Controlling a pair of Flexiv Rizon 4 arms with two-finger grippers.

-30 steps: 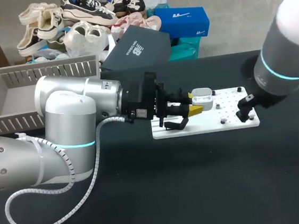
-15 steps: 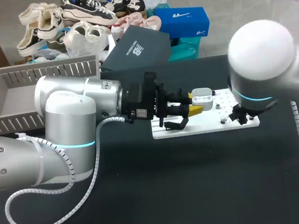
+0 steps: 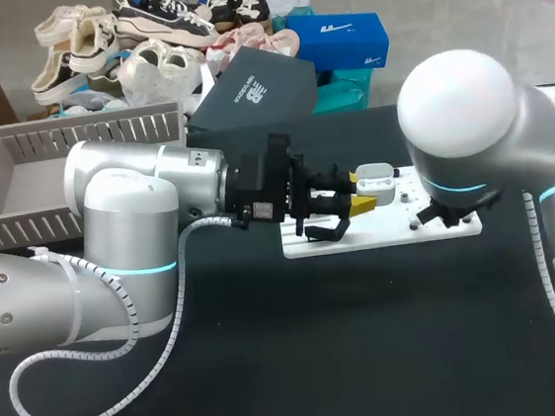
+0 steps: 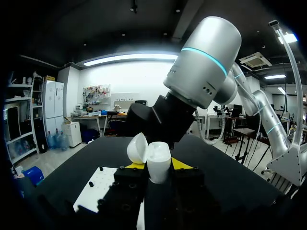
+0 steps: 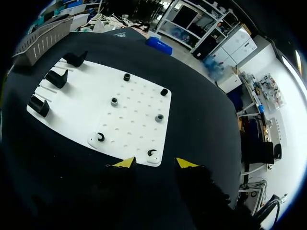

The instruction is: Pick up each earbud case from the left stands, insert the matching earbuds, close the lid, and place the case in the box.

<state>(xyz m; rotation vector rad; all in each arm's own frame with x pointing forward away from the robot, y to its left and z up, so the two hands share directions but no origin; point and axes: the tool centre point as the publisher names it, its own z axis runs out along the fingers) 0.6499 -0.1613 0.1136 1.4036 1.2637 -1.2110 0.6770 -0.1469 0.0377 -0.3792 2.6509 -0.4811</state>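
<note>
Right gripper (image 5: 153,164): two yellow-tipped fingers standing apart, nothing between them, above the near edge of a flat white perforated board (image 5: 129,115) on the black tabletop (image 5: 201,110). Six small dark round pegs (image 5: 114,101) stand on the board. Three black hook-shaped stands (image 5: 56,79) line its side toward a grey slatted basket (image 5: 43,40).

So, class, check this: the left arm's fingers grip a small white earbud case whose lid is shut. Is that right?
No. The left arm's fingers grip the small white earbud case, but its lid is open, not shut; the left wrist view shows it.
</note>
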